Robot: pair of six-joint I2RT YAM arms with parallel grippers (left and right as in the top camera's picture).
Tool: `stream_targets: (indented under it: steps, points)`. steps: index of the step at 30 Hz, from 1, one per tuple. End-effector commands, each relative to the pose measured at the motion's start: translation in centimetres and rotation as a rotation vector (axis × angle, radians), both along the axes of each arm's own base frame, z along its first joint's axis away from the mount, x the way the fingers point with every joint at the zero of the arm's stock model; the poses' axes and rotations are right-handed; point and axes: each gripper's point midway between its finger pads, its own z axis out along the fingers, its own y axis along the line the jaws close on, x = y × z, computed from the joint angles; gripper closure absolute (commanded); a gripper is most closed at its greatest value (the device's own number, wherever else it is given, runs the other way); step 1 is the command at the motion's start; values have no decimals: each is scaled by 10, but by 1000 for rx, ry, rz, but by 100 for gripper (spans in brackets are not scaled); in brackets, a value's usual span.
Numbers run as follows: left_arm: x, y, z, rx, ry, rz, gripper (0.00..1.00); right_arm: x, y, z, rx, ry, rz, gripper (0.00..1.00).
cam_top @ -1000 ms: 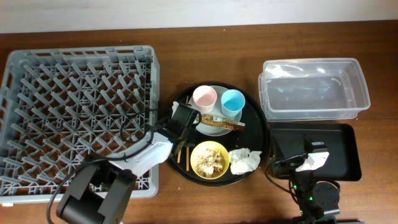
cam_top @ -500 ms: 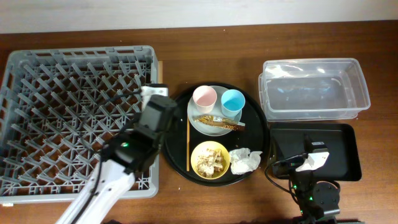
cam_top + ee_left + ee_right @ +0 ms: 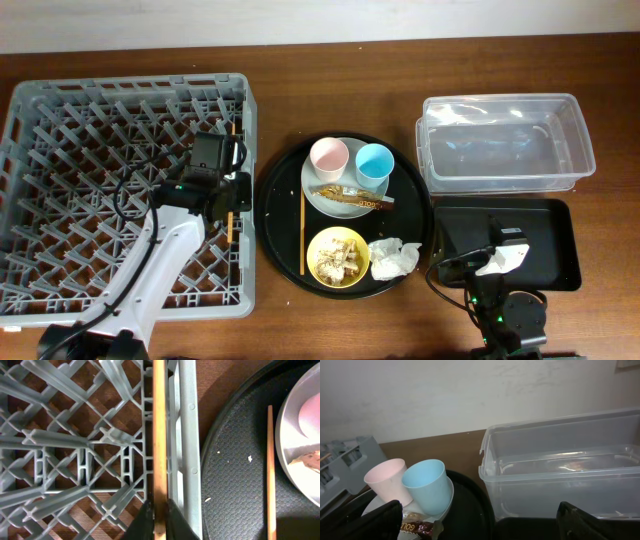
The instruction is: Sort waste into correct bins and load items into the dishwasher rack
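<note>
My left gripper point(image 3: 228, 203) is shut on one wooden chopstick point(image 3: 160, 435) and holds it along the inside of the right wall of the grey dishwasher rack point(image 3: 100, 160). The other chopstick point(image 3: 303, 232) lies on the round black tray point(image 3: 275, 190). On the pale plate point(image 3: 350, 181) stand the pink cup point(image 3: 328, 156) and the blue cup point(image 3: 374, 161), with the brown-gold wrapper point(image 3: 352, 197) beside them. The yellow bowl point(image 3: 316, 243) holds beige scraps point(image 3: 338, 256). A white napkin point(image 3: 393, 258) lies beside it. My right gripper point(image 3: 497, 262) is open and empty over the flat black tray point(image 3: 545, 240).
The clear tub point(image 3: 505, 140) stands at the back right, behind the flat black tray. The right wrist view shows the tub point(image 3: 565, 465) close ahead and both cups to its left. Bare wood table lies between the rack and the round tray.
My left arm has lifted one chopstick off the round tray and carried it left to the rack's right wall. The second chopstick stays on the tray. The right arm has not moved.
</note>
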Motion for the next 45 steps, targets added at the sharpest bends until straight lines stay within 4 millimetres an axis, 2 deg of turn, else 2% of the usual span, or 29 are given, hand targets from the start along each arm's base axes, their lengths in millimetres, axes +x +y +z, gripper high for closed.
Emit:
stream_targets:
  steps: [1,2,4,6,8,9,11,12,13,14,15,17,18,21,23,27,29,34,41,43,45]
  points:
    - [2,1,-1,-1,2,-6,57,0,0,-2,-4,3,0,1]
    - [3,1,0,-2,-5,-5,48,0,0,-2,-4,3,0,1]
    - [6,0,3,-6,-17,-3,48,0,0,-2,-4,3,0,1]
    - [9,-1,13,-17,-33,-3,55,0,0,-2,-4,3,0,1]
    - [9,-25,49,-142,-63,-67,63,0,0,-2,-4,3,0,1]
    - [3,-42,66,-238,-72,-123,67,0,0,-2,-4,4,0,1]
    - [-17,-76,82,-432,-36,-231,67,0,0,-2,-4,4,0,1]
    - [-24,-84,82,-478,-8,-258,67,0,0,-2,-4,3,0,1]
    - [-32,-90,75,-496,27,-273,69,0,0,-2,-4,3,0,1]
    - [-39,-95,68,-505,60,-261,76,0,0,-2,-4,4,0,1]
    - [-46,-100,58,-506,100,-229,77,0,0,-2,-4,3,0,1]
    - [-51,-101,37,-410,114,-147,76,0,0,-2,-4,3,0,1]
    - [-53,-109,28,-367,98,-112,76,0,0,-2,-4,3,0,1]
    - [-50,-118,22,-287,50,-59,69,0,0,-2,-4,3,0,1]
    - [-52,-136,12,-272,56,-84,68,0,0,-2,-4,3,0,1]
    - [-50,-130,-47,-149,159,-13,69,0,0,-2,-4,3,0,1]
    - [-50,-132,-68,-129,203,-12,74,0,0,-2,-4,3,0,1]
    - [-46,-139,-87,-138,219,-17,77,0,0,-2,-4,3,0,1]
    - [-46,-132,-113,-71,246,-1,79,0,0,-2,-4,3,0,1]
    - [-46,-132,-113,-72,247,-2,99,0,0,-2,-4,3,0,1]
    - [-43,-133,-98,-85,220,-3,100,0,0,-2,-4,3,0,1]
